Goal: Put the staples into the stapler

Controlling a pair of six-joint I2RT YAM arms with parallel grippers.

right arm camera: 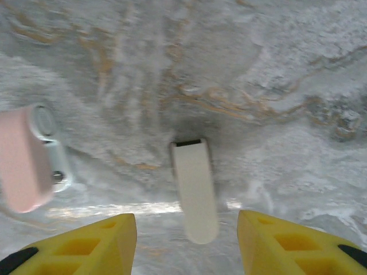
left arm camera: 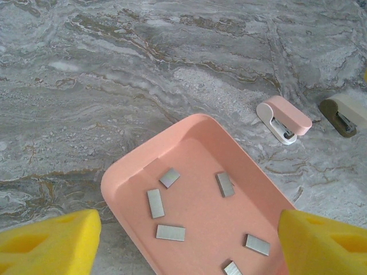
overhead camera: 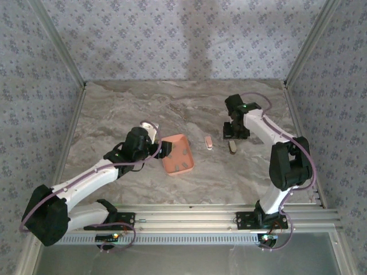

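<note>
Several grey staple strips (left arm camera: pixel 171 232) lie flat in the salmon tray (left arm camera: pixel 137 163), also seen mid-table from above (overhead camera: pixel 178 154). The pale pink and white stapler (left arm camera: pixel 284 118) lies on the marble just right of the tray (overhead camera: pixel 209 142) and at the left edge of the right wrist view (right arm camera: pixel 26 160). My left gripper (left arm camera: pixel 189 240) hangs open over the tray's left edge, holding nothing. My right gripper (right arm camera: pixel 186 246) is open, its yellow fingers straddling a cream stapler rather than the pink one.
A second, cream and olive stapler (right arm camera: pixel 195 189) lies right of the pink one (overhead camera: pixel 233 147) (left arm camera: pixel 344 113). Patterned walls close in the marble table (overhead camera: pixel 143 103) on three sides.
</note>
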